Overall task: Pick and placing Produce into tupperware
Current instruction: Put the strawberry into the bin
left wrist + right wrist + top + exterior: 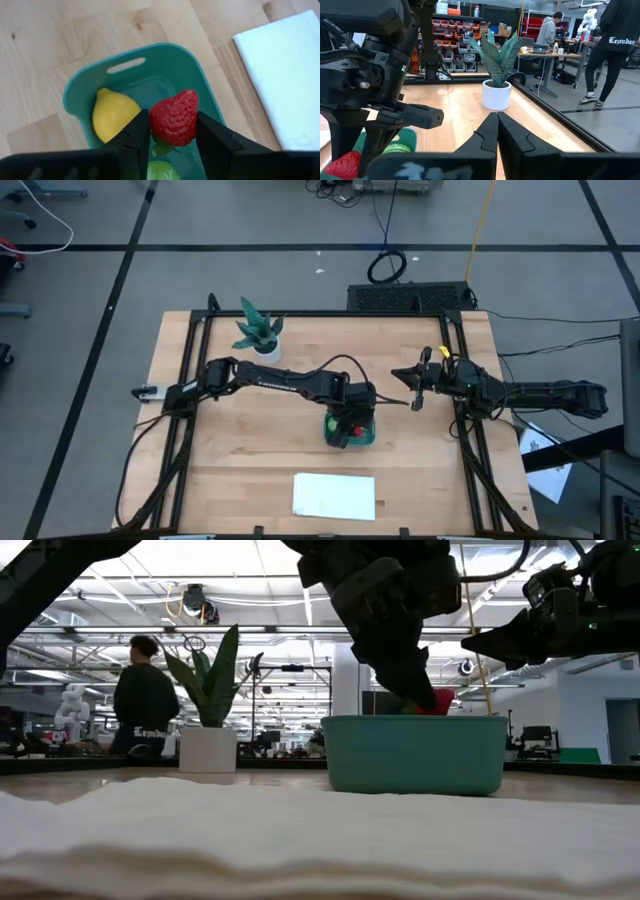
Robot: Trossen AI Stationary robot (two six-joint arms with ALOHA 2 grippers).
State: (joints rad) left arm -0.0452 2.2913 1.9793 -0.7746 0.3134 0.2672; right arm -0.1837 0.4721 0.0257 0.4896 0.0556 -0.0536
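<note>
The left gripper (172,131) hangs over the tub (80,85), fingers pinching the strawberry (174,118); best released low, clear of the lemon (114,114). The right gripper (497,125) waits to the right, fingers pressed together.

Two dark jointed arms (270,378), apparently cabled, with black fingers (137,140).

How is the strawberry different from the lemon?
The strawberry is red and bumpy; the lemon is yellow and smooth. The strawberry is pinched in the left tool above the teal tub; the lemon lies loose inside it. The lemon looks a bit bigger. Both are toy fruit at the tub.
</note>
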